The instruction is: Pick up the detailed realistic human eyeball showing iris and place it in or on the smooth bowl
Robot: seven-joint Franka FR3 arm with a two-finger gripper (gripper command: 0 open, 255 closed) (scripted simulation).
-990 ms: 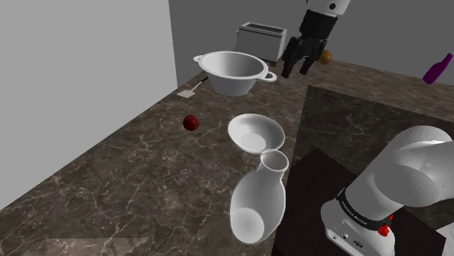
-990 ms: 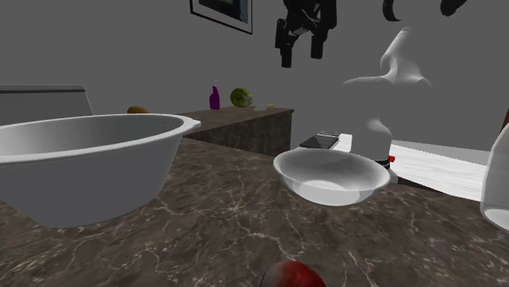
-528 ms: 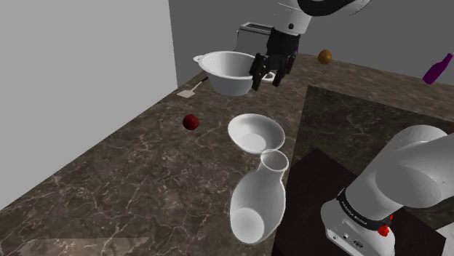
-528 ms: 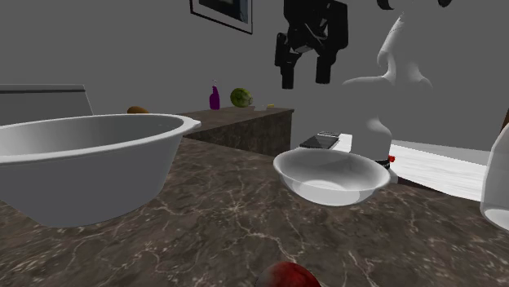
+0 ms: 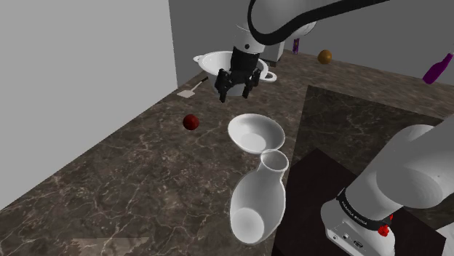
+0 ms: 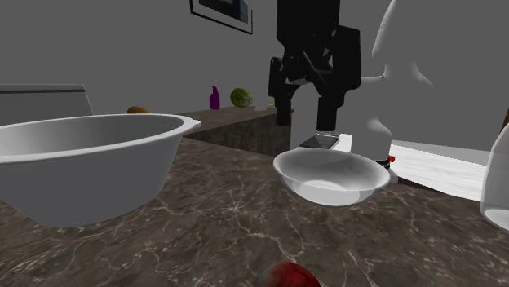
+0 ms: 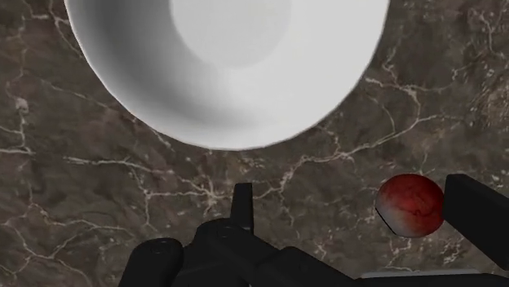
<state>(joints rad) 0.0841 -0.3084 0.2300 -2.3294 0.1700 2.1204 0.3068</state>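
The eyeball is a small dark red ball lying on the dark marble counter, to the shoulder view's left of the smooth white bowl. My black gripper hangs open above the counter, between the handled bowl and the smooth bowl, holding nothing. In the second exterior view the eyeball sits at the bottom edge, with the smooth bowl behind it and the gripper above. In the wrist view the eyeball lies close beside one finger of the open gripper, with the bowl beyond.
A large white bowl with handles stands behind the gripper. A white vase stands upright near the smooth bowl. A small spatula lies by the wall. A purple bottle and an orange-brown fruit sit far back.
The gripper has come down and to the shoulder view's left, from the back of the counter to just in front of the handled bowl. Its fingers stay open. Nothing on the counter moved.
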